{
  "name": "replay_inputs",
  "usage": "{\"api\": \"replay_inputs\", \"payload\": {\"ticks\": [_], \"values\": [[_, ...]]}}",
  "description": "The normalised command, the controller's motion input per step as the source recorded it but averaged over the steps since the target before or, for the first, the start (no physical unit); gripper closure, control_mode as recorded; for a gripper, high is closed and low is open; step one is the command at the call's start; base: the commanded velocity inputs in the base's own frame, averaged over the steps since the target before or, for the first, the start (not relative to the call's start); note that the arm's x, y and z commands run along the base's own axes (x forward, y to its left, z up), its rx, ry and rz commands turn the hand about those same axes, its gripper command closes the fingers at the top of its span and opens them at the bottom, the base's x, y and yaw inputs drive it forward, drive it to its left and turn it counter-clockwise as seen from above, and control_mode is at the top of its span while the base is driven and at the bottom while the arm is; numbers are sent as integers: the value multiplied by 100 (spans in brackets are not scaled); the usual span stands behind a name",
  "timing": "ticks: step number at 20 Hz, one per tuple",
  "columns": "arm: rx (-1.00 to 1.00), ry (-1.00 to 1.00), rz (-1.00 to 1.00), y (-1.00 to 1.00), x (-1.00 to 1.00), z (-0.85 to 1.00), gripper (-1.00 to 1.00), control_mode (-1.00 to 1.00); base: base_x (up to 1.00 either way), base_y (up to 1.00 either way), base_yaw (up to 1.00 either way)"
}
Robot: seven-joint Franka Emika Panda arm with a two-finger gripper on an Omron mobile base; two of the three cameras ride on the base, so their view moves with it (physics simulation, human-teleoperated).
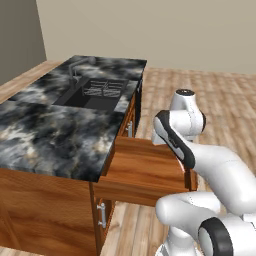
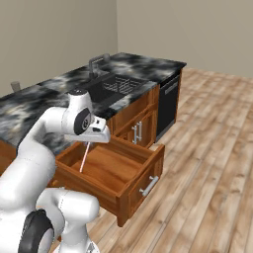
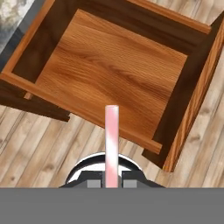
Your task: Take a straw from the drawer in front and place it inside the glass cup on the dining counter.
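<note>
My gripper hangs above the open drawer and is shut on the straw, a thin pale pink stick that points down toward the drawer's bare wooden floor. In the hand view the straw rises from between the two fingertips of the gripper, over the drawer's front rim. The drawer juts out from under the dining counter. The glass cup stands far left on the marble dining counter, well away from the gripper.
A sink with a wire rack and a faucet is set in the counter beyond the drawer. Cabinet doors and a black dishwasher line the base. Wooden floor spreads to the right.
</note>
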Motion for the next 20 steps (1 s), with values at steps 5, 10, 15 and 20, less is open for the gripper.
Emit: {"api": "replay_inputs", "payload": {"ticks": [5,10,15,20], "values": [[0,0,0,0,-39,0,100,-100,0,0,0],[0,0,0,0,-39,0,100,-100,0,0,0],[0,0,0,0,-18,0,100,100,-44,0,0],[0,0,0,0,0,0,100,100,-95,6,0]]}}
